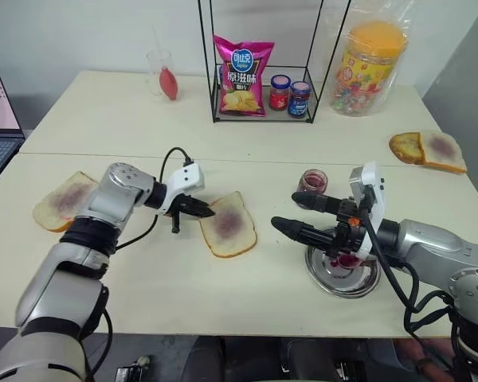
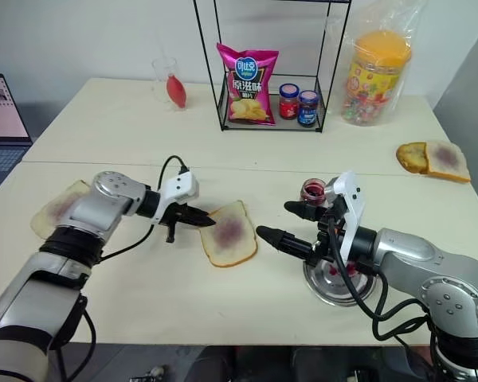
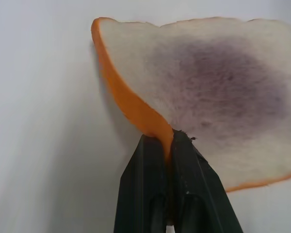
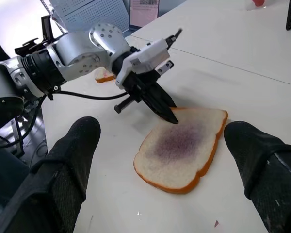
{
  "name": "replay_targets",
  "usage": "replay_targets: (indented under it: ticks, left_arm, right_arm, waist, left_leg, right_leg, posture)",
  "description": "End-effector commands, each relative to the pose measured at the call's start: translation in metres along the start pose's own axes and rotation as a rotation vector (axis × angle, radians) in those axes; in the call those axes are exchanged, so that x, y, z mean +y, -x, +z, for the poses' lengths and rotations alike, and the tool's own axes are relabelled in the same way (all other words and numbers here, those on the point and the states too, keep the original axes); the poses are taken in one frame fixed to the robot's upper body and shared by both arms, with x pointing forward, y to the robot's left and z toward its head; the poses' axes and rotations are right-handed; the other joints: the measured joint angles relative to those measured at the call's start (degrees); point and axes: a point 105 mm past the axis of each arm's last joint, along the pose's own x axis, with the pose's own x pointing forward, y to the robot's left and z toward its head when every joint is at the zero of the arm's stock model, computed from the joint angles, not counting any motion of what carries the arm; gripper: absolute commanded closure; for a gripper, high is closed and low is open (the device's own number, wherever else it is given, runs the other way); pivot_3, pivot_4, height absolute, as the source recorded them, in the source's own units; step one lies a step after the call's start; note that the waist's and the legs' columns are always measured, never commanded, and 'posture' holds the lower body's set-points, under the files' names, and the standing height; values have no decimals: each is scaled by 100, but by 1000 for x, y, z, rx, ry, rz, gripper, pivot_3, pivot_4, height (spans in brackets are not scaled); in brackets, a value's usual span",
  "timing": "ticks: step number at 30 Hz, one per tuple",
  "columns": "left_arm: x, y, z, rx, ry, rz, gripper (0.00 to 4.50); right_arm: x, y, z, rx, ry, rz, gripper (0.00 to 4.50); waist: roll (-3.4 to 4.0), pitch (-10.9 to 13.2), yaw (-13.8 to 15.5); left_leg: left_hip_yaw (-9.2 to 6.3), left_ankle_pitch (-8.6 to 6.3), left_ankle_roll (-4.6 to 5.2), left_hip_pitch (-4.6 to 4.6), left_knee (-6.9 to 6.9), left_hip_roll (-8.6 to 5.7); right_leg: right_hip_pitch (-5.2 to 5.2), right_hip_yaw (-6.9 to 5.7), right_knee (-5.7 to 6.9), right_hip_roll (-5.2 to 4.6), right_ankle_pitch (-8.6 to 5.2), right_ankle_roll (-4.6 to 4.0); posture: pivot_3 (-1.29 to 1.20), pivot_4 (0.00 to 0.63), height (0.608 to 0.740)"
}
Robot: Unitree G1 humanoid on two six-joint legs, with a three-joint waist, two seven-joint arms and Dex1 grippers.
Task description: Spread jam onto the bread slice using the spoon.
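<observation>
On pale table (image 1: 143, 294), white wall (image 1: 80, 32) behind

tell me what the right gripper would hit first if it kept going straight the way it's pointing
Most likely the left gripper or its arm, not the bread slice with the purple patch, though that lies between the open fingers of the right gripper in the wrist view. The left gripper, shut on that slice's crust, is just behind. Height over the table is unclear.
</observation>
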Motion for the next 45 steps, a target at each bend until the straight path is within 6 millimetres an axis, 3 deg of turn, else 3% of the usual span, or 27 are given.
replay_targets:
  ticks: [1, 4, 11, 16, 22, 26, 29, 34, 39, 42, 45]
  left_arm:
    - [7, 1, 12, -24, -51, 13, 4449]
    - [11, -3, 16, -47, -51, 24, 4449]
    - [33, -5, 29, -111, -27, 146, 3055]
    - [26, -5, 29, -106, -49, 87, 2092]
    - [25, 34, 17, -19, -113, 86, 914]
    - [36, 52, 29, -37, -230, 223, 100]
    - [22, 40, 71, -256, -231, 175, 44]
    - [-42, 13, 123, -458, -329, -87, 44]
    - [-84, -10, 131, -536, -318, -238, 44]
    - [-97, -28, 126, -529, -339, -261, 44]
    - [-104, -39, 126, -528, -369, -253, 44]
  right_arm:
    - [5, 1, 10, -38, 36, 22, 0]
    - [5, 0, 10, -38, 36, 22, 0]
    - [1, 2, 9, -40, 30, 6, 0]
    - [1, 4, 6, -31, 21, 0, 0]
    - [-3, 18, 0, -9, 5, -50, 0]
    - [-18, 45, 4, -57, -51, -193, 0]
    - [-26, 71, 4, -90, -118, -291, 0]
    - [-32, 132, -23, -180, -391, -510, 0]
    - [-29, 161, -46, -320, -644, -592, 0]
    - [-24, 169, -59, -334, -713, -632, 0]
    - [-24, 177, -76, -324, -764, -705, 0]
  waist:
    - [0, 0, 10]
    - [0, 0, 14]
    - [0, 0, 22]
    - [0, 0, 11]
    - [1, -4, -14]
    - [2, -4, 3]
    - [3, -5, 85]
    - [3, -6, 189]
    - [26, -18, 52]
    - [101, -59, 17]
    - [114, -60, -28]
  left_leg:
    - [-1, 0, 0, 0, 1, -1]
    - [-5, 0, 0, 0, 8, -3]
    - [-12, 0, 1, -8, 35, -4]
    - [-24, -2, 3, -32, 78, -4]
    - [-24, -1, 3, -31, 80, -1]
    - [-30, -1, 3, -33, 79, 1]
    - [-32, -1, 3, -32, 83, -5]
    - [-63, 0, 2, -29, 95, -4]
    - [-55, -1, 3, 16, 88, -12]
    - [-60, 1, 7, 50, 80, -2]
    - [-23, 9, 20, 100, 69, 1]
  right_leg:
    - [1, -1, 1, 0, 0, 0]
    - [6, -6, 2, -1, 1, 1]
    - [11, -11, 7, -1, 5, 9]
    - [11, -18, 11, -1, 15, 23]
    - [8, -17, 17, 2, 17, 24]
    - [4, -21, 27, 1, 17, 24]
    - [10, -24, 31, -6, 17, 24]
    - [62, -60, -6, -36, 21, 34]
    - [87, -48, -2, -19, 21, 34]
    - [114, -42, -1, -2, 6, 44]
    - [135, 9, 6, 13, 6, 15]
  posture:
    - [0, 150, 740]
    - [0, 150, 740]
    - [0, 150, 740]
    - [0, 150, 740]
    - [0, 150, 740]
    - [0, 150, 740]
    - [0, 150, 740]
    - [0, 150, 740]
    - [0, 150, 740]
    - [0, 150, 740]
    - [0, 150, 740]
